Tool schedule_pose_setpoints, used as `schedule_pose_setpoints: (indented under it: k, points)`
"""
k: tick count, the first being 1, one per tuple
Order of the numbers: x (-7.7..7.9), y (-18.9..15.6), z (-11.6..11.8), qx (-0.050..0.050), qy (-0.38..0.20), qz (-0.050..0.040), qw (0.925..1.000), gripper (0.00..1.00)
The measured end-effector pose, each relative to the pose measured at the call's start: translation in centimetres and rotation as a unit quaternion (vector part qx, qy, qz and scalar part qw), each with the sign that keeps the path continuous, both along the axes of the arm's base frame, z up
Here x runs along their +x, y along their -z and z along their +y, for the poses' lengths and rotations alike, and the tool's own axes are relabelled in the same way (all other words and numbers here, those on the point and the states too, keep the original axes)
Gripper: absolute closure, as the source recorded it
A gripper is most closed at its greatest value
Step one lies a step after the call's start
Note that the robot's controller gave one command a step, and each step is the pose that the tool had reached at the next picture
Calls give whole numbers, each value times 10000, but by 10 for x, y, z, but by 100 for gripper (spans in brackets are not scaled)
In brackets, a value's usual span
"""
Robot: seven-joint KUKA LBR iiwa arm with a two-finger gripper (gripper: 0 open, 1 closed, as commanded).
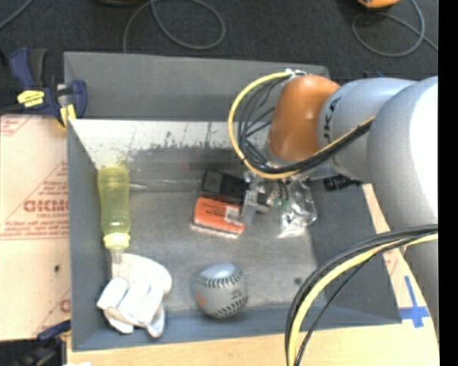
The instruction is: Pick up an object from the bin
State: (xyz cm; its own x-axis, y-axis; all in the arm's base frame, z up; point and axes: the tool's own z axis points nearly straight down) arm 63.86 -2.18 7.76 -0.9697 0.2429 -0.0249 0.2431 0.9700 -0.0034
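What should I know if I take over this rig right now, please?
Pincer: down in the middle of the bin, at the right end of the orange pack, with a black block just behind; grip state cannot be told.
Other things: clear plastic bag to its right, yellow bottle along the left wall, white cloth front-left, grey ball at the front.
Done: nothing lifted out yet.
Left: grasp one thing and raise it clear.
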Motion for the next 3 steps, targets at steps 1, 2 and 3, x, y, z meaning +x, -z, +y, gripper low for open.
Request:
schedule_pose_setpoints:
  k: [1, 2, 3]
  points:
    - [0, -7, 0, 1, 2, -15, 10000, 100]
    - [-2, -25, 0, 6, -4, 19, 10000, 100]
    - [-3, -45, 0, 8, -10, 36, 10000, 100]
